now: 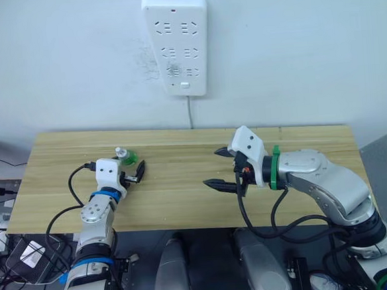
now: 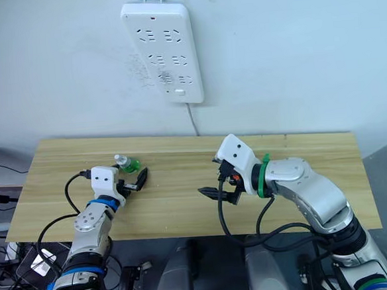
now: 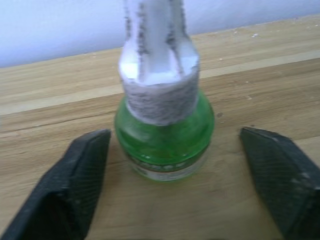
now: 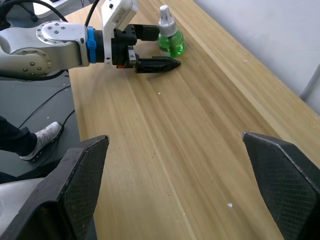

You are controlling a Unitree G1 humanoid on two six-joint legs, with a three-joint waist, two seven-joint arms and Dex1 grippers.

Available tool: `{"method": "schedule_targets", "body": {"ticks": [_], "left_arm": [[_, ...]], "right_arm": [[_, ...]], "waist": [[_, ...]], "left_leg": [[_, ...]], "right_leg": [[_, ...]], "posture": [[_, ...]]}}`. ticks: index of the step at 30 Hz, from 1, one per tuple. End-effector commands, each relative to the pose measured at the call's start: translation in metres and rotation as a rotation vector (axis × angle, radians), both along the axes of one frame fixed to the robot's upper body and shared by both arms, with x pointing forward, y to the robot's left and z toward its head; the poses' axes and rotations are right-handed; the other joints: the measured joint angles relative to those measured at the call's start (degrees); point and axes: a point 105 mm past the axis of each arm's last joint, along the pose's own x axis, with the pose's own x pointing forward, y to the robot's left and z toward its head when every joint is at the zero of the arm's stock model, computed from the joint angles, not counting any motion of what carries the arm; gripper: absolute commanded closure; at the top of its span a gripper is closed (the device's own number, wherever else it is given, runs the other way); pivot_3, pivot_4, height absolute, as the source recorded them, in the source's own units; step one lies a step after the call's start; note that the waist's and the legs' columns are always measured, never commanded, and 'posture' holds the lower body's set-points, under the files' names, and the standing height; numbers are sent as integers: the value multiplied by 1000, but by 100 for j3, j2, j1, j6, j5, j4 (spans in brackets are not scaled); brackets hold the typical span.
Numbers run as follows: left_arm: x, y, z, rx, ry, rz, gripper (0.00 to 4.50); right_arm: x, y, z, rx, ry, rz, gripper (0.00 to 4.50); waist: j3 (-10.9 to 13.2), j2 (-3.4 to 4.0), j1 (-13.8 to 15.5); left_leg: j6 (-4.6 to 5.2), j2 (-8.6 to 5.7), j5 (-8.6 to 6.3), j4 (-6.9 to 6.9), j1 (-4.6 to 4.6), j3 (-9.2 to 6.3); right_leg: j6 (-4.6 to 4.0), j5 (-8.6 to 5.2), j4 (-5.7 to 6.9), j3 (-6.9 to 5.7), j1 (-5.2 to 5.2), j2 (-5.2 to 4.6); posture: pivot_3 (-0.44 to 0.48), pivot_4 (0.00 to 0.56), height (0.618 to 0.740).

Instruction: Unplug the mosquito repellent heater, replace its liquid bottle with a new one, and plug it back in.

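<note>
The new one [image 3: 164, 135] (green, with a whitish cap) is standing upright on the wooden worktop [image 1: 183, 185], toward its left rear part. The left gripper [image 1: 134, 169] is sitting low at the bottle with its jaws spread wide, one finger on each side, neither touching. The right gripper [image 1: 223, 168] is hovering well apart over the worktop's middle, jaws wide and empty. A white power strip [image 1: 177, 41] is hanging on the wall behind.

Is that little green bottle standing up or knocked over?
Standing upright. The green bottle rests on its base on the wooden table, whitish cap pointing up, between the open left gripper's fingers.
</note>
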Motion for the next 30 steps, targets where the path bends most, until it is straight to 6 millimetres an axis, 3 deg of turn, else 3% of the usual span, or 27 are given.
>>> {"method": "schedule_targets", "body": {"ticks": [1, 4, 9, 13, 17, 20, 23, 26, 30], "left_arm": [[-2, 4, -11, -4, 36, 16, 1455], [1, 5, -7, 12, 20, 23, 2283], [-3, -5, -1, 80, -16, -47, 2291], [-14, -41, 13, 169, -62, -259, 2291], [-33, -90, 30, 140, -37, -492, 2291], [-48, -123, 46, 107, -24, -654, 2291], [-58, -149, 61, 75, -8, -792, 2291], [-64, -164, 73, 96, -8, -890, 2291], [-60, -169, 86, 118, -22, -932, 2291]], "right_arm": [[-7, -1, 7, 14, -29, 11, 0], [-7, -4, 6, 10, -28, 2, 0], [-11, -11, 4, 4, -44, 6, 0], [-15, -14, 8, 31, -68, 32, 0], [-23, -14, 21, 92, -79, 57, 0], [-28, -8, 23, 104, -75, 79, 0], [-21, 3, 25, 140, -93, 40, 0], [-13, 12, 26, 170, -105, 8, 0], [1, 19, 28, 187, -162, -35, 0]], "waist": [[0, 0, -9], [0, 0, -51], [-1, -2, -80], [-3, -4, -79], [-19, -16, -67], [-30, -25, -71], [-74, -40, -92], [-222, -48, -148], [-394, -50, -218]], "left_leg": [[0, 0, 0, 0, 0, 0], [-2, 0, 1, -1, 0, 1], [-2, 0, 1, -9, 0, 1], [-6, -1, -1, -18, -1, 2], [-14, -1, 2, -20, -9, -5], [-17, -3, 3, -20, -10, -7], [-19, -3, 5, -18, -10, -7], [-23, -3, 8, -18, -43, -10], [-28, -6, 11, -7, -77, -33]], "right_leg": [[0, 0, 0, 0, 0, 0], [2, -1, -1, 1, -1, 0], [3, -1, -5, 1, -2, 0], [3, -1, -6, 0, -3, -4], [2, 0, -5, -7, -8, -7], [2, 0, -7, -8, -7, -7], [2, 0, -7, -9, -8, -6], [-4, 4, -1, -13, -43, -5], [-29, 19, 0, -33, -61, -6]], "posture": [[-238, 477, 740], [-242, 472, 740], [-229, 442, 740], [-208, 403, 740], [-208, 349, 740], [-215, 322, 740], [-215, 274, 740], [-208, 247, 740], [-207, 212, 740]]}}
